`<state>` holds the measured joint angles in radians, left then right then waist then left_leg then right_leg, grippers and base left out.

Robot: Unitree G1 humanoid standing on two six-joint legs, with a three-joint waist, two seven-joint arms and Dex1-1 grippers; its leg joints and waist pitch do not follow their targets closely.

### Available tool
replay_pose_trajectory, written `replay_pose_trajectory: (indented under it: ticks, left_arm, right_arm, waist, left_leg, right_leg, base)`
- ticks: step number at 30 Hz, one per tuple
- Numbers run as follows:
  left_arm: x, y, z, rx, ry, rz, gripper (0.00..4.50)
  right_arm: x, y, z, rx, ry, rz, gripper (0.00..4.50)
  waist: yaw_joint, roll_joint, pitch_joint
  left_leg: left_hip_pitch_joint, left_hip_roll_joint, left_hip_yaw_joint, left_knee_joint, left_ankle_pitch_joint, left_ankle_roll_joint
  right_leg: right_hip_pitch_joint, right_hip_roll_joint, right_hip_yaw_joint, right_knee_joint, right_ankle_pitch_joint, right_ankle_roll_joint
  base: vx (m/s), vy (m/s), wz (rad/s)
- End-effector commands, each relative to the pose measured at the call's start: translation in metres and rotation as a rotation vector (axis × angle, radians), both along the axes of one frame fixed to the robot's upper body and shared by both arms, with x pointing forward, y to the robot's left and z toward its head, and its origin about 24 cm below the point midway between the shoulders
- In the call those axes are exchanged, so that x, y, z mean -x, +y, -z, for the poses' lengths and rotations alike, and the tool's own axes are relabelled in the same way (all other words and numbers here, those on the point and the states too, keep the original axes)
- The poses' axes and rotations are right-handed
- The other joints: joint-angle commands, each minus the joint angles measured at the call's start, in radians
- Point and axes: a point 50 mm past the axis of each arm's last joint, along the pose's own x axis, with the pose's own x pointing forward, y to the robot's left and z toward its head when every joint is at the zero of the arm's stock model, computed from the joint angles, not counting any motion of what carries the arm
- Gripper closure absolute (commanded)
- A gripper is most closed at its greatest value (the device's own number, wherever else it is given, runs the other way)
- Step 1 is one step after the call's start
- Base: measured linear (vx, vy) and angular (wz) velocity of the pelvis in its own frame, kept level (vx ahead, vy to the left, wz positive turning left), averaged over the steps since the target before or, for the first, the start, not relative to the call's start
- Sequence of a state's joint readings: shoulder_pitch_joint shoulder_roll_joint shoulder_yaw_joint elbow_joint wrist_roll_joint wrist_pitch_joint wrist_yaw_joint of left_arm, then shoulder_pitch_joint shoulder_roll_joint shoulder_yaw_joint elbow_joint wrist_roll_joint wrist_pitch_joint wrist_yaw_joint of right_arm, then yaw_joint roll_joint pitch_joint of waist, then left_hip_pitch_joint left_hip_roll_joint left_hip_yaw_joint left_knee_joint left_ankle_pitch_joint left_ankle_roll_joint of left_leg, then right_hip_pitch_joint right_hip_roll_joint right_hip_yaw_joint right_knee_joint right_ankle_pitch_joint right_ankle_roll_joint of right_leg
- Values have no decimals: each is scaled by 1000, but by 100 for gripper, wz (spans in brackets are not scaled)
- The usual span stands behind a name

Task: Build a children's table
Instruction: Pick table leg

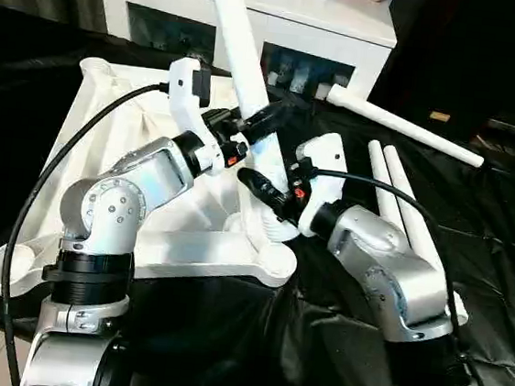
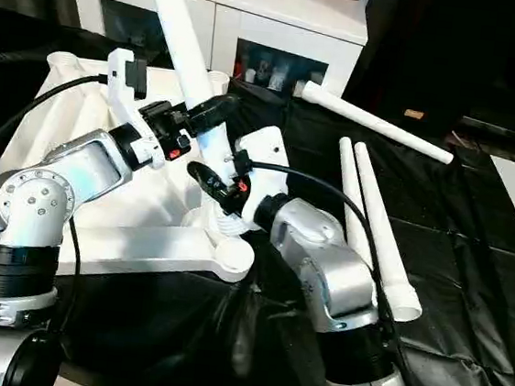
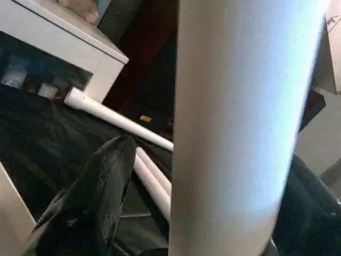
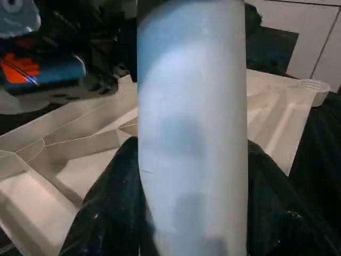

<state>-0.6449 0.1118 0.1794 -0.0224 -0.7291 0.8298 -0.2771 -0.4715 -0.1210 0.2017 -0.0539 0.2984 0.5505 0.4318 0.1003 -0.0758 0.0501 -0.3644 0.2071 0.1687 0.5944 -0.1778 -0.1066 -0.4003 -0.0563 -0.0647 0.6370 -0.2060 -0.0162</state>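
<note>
While the upturned tabletop (image 1: 107, 131) lies on the left, the left gripper (image 1: 251, 119) and right gripper (image 1: 267, 192) both clasp 1 leaning leg (image 1: 240, 48) (foot at a near corner socket (image 1: 276, 232)). Seating it likely needs straightening and downward pressure. 3 spare legs (image 1: 396, 194) lie right.

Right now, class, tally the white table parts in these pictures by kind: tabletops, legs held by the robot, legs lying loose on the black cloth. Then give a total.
Tabletop: 1
Held leg, standing in a corner socket: 1
Loose legs on the black cloth: 3, one apart and a pair side by side
Total: 5
</note>
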Motion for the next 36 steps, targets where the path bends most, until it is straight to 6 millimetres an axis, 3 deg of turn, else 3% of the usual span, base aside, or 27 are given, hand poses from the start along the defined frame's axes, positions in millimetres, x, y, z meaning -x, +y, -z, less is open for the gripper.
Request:
replay_pose_trajectory:
  ticks: [1,4,12,13,17,22,27,36]
  left_arm:
    - [1,-4,-7,-15,-26,10,111]
    - [3,-5,-8,-8,-29,25,152]
    - [3,-5,-8,-14,-31,27,202]
    - [3,-5,-8,-12,-34,32,226]
    - [6,-2,-13,-48,-89,74,252]
    - [14,-3,-19,-83,-130,180,264]
    - [21,-4,-28,-85,-168,293,264]
    - [32,-6,-37,-90,-228,451,264]
  right_arm:
    - [-4,-6,-6,-1,-36,27,262]
    - [-3,-6,-6,-2,-37,24,262]
    - [-4,-7,-8,-8,-47,22,262]
    - [-4,-7,-8,-2,-55,22,206]
    - [2,-7,-16,-123,7,-90,182]
    - [6,-18,-24,-190,68,-212,132]
    - [10,-37,-28,-192,140,-344,94]
    - [13,-48,-25,-96,203,-419,10]
  waist:
    - [-1,18,-61]
    - [-2,17,-60]
    - [-3,19,-61]
    - [-3,18,-61]
    - [-6,19,-62]
    - [-6,20,-62]
    - [0,18,-62]
    - [8,15,-62]
  left_leg:
    - [8,18,-4,-68,-144,-43]
    - [9,17,-4,-68,-152,-43]
    - [8,17,-4,-67,-145,-42]
    - [7,17,-4,-67,-144,-42]
    - [8,17,-6,-68,-155,-31]
    - [9,19,-5,-68,-139,-30]
    - [8,17,-3,-65,-132,-21]
    - [8,17,-2,-63,-124,-24]
  right_leg:
    - [58,-65,52,-72,-58,-108]
    - [57,-66,53,-74,-72,-102]
    - [58,-66,53,-73,-65,-102]
    - [59,-65,53,-73,-62,-103]
    - [59,-65,52,-72,-69,-99]
    - [59,-65,51,-70,-42,-124]
    - [64,-65,52,-69,-44,-136]
    - [62,-68,50,-75,-102,-141]
  base:
    - [0,0,0]
    - [0,0,0]
    - [0,0,0]
    - [0,0,0]
    - [0,0,0]
    - [0,0,0]
    - [0,0,0]
    - [0,0,0]
